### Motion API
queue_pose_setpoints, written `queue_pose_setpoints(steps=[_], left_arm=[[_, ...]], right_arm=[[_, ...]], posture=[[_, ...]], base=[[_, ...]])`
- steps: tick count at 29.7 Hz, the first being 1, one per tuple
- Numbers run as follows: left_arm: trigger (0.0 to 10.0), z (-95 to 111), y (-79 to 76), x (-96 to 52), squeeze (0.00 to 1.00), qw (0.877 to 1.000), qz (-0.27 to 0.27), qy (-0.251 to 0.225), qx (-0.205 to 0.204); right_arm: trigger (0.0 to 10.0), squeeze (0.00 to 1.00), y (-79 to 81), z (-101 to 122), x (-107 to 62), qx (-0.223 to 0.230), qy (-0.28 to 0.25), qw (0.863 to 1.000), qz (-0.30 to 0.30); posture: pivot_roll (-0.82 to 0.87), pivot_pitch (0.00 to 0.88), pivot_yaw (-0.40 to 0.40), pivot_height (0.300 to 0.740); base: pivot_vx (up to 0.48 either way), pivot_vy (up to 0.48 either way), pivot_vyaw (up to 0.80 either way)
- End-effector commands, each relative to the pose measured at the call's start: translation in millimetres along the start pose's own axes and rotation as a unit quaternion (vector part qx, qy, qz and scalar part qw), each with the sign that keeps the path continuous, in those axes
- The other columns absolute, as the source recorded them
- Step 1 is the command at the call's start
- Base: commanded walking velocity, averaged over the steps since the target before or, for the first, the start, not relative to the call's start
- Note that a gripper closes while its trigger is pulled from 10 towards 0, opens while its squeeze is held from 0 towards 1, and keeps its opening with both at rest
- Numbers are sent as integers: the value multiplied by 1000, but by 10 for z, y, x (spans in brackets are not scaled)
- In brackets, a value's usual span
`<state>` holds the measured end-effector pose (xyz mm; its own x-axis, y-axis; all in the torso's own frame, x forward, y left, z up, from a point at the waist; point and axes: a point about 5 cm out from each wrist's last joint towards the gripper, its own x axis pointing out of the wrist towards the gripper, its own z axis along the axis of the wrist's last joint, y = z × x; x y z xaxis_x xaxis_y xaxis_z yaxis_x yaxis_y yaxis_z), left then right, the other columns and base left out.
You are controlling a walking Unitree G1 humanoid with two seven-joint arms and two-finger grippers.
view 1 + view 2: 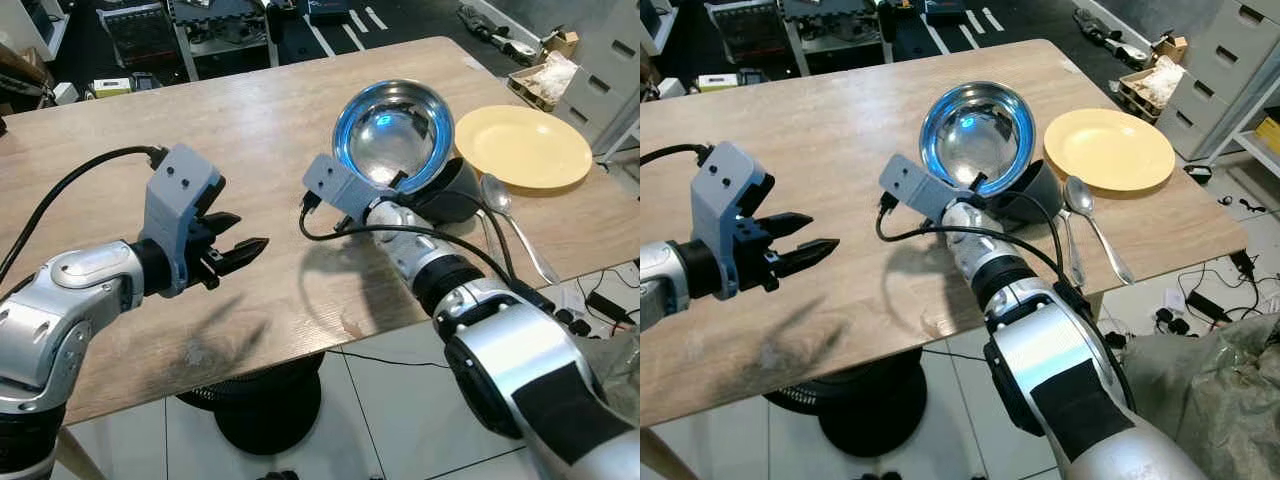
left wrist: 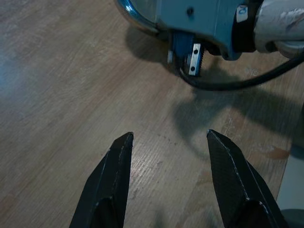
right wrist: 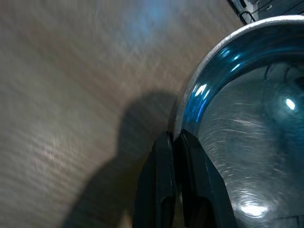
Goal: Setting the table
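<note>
Here the steel bowl (image 1: 392, 135) is the thing in hand: round, deep and mirror-bright, its polished inside throwing back a blue sheen with a few white glints, its rim thin and rolled. It is tilted, its mouth facing up and toward the camera, with its lower side leaning on a dark cup lying on its side just behind it at about four o'clock. The right tool (image 3: 175, 142) has its two black fingers pinched together on the steel bowl's near rim, one inside and one outside the wall, as the right wrist view shows closely. The bowl sits on the right half of the surface (image 1: 250, 130), a board of pale wood-grain laminate, matt, with fine streaks and a faint stain near its front edge.

At three o'clock from the bowl lies a flat round yellow plate (image 1: 522, 146), smooth and dull, apart from the bowl. Below the plate, at about five o'clock from the bowl, a metal spoon (image 1: 503, 200) lies with its oval head toward the plate and its slim handle running to the surface's edge.

The left tool (image 1: 238, 250) hovers over the surface at about eight o'clock from the bowl, well apart from it, its tapered black fingers (image 2: 111, 180) spread and holding nothing.
</note>
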<state>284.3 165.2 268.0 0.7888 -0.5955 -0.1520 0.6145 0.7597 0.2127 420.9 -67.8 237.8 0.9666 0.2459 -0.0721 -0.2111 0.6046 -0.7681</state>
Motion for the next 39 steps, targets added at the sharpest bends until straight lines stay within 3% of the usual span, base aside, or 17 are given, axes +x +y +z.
queue_pose_setpoints(steps=[1, 3, 4, 12, 18, 24, 28, 32, 33, 37, 38, 39], left_arm=[[10000, 10, 20, 5, 0, 1000, 5, -7, -10], [10000, 15, 24, 10, 0, 1000, 7, -10, -13], [10000, 32, 38, 8, 0, 1000, 9, -14, -15], [10000, 260, 171, -163, 0, 999, 7, -45, -16], [10000, 157, -8, -232, 0, 999, -27, -23, -30], [10000, 49, -35, -115, 0, 999, 37, -5, -25], [10000, 30, -41, -68, 0, 999, 47, -3, -16], [10000, 10, -93, 21, 0, 999, 39, -1, -14], [10000, 10, -93, 21, 0, 999, 39, -1, -14], [10000, 14, -110, 78, 0, 999, 36, -4, -15], [10000, 9, -120, 107, 0, 999, 37, -8, -16], [10000, 9, -120, 107, 0, 999, 37, -8, -16]], right_arm=[[2588, 0, -65, 291, 6, 29, -75, 997, 5], [2588, 0, -72, 346, 0, 38, -95, 995, 12], [10000, 0, -68, 395, -10, 42, -118, 992, 26], [10000, 0, 26, 369, -109, 31, -192, 976, 97], [10000, 0, 171, 111, -292, 49, -219, 967, 119], [10000, 0, 286, -56, -475, 74, -230, 962, 124], [10000, 0, 316, -100, -503, 70, -224, 965, 119], [10000, 0, 298, -57, -756, 76, -252, 956, 131], [10000, 0, 298, -57, -756, 76, -252, 956, 131], [10000, 0, 289, 25, -904, 55, -271, 946, 168], [10000, 0, 276, -20, -982, 11, -258, 945, 198], [10000, 0, 276, -20, -982, 11, -258, 945, 198]], posture=[[301, 156, 127, 740], [301, 156, 127, 740], [288, 155, 129, 740], [239, 143, 147, 740], [194, 119, 181, 740], [175, 79, 204, 740], [163, 65, 213, 740], [144, 40, 225, 740], [144, 40, 225, 740], [129, 34, 220, 740], [124, 31, 212, 740], [124, 31, 212, 740]], base=[[0, 0, 0], [0, 0, 0], [0, 0, 0], [0, 0, 0], [0, 0, 0], [0, 0, 0], [0, 0, 0], [0, 0, 0], [0, 0, 0], [0, 0, 0], [0, 0, 0], [0, 0, 0]])
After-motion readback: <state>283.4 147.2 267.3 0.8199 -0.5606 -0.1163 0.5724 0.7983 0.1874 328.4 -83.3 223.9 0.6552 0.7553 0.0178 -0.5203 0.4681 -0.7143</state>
